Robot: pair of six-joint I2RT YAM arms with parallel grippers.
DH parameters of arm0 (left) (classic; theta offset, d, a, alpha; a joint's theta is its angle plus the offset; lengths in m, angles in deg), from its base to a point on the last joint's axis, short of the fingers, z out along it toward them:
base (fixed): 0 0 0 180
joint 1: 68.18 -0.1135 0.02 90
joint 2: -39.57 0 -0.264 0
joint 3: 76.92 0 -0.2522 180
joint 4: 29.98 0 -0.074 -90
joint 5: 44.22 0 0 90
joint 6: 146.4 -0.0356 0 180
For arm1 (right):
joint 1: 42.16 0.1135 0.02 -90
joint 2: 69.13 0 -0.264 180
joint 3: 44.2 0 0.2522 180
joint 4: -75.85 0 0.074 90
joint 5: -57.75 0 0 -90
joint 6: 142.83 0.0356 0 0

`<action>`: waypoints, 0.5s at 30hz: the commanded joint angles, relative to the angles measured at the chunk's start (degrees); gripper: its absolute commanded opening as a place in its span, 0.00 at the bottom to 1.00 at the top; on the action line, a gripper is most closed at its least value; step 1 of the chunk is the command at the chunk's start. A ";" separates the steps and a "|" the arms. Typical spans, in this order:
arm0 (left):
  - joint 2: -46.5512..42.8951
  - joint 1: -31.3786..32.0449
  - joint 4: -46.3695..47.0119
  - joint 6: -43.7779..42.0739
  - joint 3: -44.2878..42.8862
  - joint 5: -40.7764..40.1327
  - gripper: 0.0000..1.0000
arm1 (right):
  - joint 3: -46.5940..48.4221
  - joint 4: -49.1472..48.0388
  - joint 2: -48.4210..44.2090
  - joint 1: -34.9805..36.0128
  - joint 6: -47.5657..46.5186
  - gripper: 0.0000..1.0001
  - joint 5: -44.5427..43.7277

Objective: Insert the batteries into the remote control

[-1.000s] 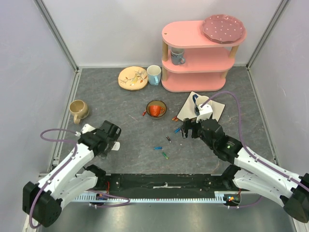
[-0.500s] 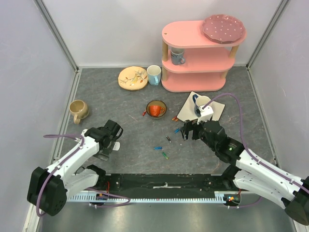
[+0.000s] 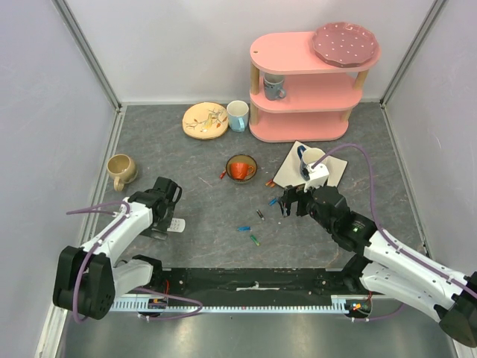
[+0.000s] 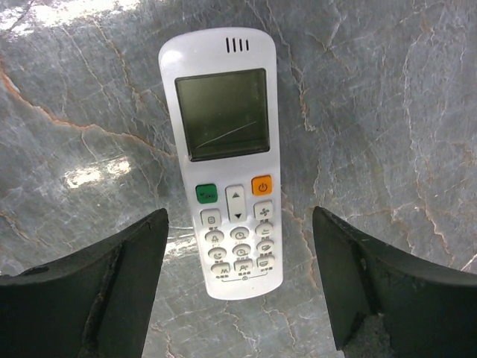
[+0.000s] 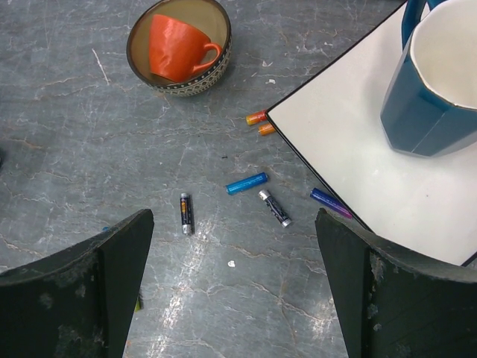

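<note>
Both are gaping wide: left gripper straddling the glossy round-ended remote control, right gripper hanging over slim cylindrical batteries by the napkin edge.

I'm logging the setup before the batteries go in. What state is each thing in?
remote control: lying face up on the table, ungripped.
batteries: loose, lying flat on the table.
left gripper: open, fingers either side of the remote control, not touching.
right gripper: open, empty, above the batteries.
orange cup: on its side in a bowl.
blue mug: upright on the white napkin.
</note>
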 commanded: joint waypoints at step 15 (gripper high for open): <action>5.45 -4.04 5.59 -4.87 2.27 3.27 0.63 | 1.53 -0.41 1.26 0.01 0.30 0.98 1.31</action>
